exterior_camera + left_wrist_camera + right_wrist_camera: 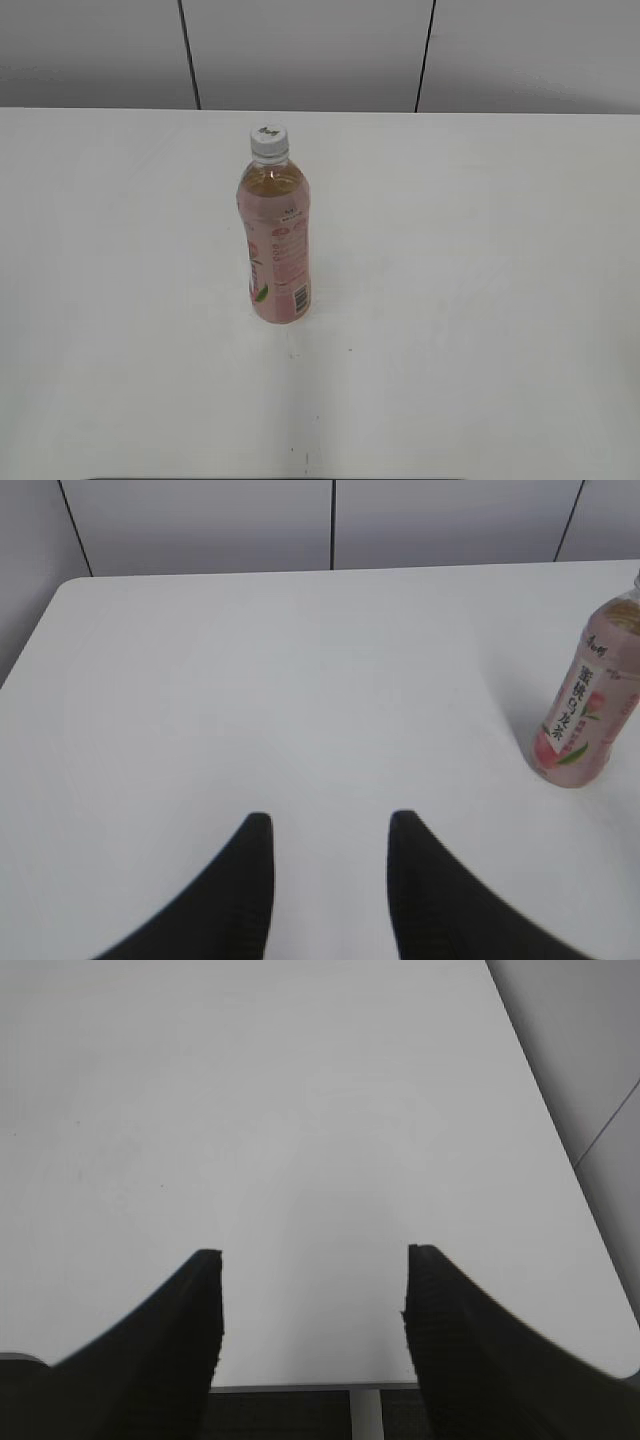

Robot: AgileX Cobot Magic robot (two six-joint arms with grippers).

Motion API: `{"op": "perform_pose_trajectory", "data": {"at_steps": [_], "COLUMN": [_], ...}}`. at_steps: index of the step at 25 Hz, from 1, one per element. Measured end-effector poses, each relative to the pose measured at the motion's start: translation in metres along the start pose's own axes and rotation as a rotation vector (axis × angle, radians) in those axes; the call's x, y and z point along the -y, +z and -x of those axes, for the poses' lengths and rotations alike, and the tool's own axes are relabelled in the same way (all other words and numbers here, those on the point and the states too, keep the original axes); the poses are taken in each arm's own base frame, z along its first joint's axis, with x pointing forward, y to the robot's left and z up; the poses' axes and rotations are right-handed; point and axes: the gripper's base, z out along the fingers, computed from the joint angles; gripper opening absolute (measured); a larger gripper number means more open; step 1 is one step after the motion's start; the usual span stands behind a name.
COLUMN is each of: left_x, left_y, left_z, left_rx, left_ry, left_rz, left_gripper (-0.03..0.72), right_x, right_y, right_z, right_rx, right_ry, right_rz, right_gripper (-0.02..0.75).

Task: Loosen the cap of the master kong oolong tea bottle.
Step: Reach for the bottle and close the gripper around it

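Master kong oolong tea bottle (274, 240), a tall slim clear plastic bottle of amber-pink tea with a pink-and-white label, stands upright a little left of centre on the plain white counter (480, 300) in my exterior view. Its small round white ribbed screw cap (268, 141) is seated on the neck, untouched. No arm shows here, so nothing steadies it; I judge it top-heavy and easy to tip if a finger strikes it high.

Left wrist view: the left tool (330, 825) hangs over bare counter, its black fingers (250, 880) partly spread around nothing. The bottle sits at about 2 o'clock, at the frame's right edge with the cap cut off. My worry is a sideways sweep knocking the body before the fingers straddle it.

Right wrist view: the right tool (314, 1260) is spread wider, empty, over the counter near its edge, with the bottle out of sight. Twisting the cap with the body loosely held would, I think, spin the whole bottle instead of loosening the cap.
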Motion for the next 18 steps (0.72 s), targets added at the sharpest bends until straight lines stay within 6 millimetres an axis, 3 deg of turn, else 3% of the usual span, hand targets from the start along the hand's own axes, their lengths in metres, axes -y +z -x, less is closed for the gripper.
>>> {"op": "perform_pose_trajectory", "data": {"at_steps": [18], "left_x": [0.0006], "left_y": [0.0026], "left_z": [0.0068], "left_rx": [0.015], "left_ry": [-0.005], "left_rz": [-0.007], "left_gripper": [0.241], "right_x": [0.0], "right_y": [0.0], "right_z": [0.0], "right_rx": [0.0], "right_ry": [0.0], "right_rz": [0.0], "right_gripper": [0.44]}}
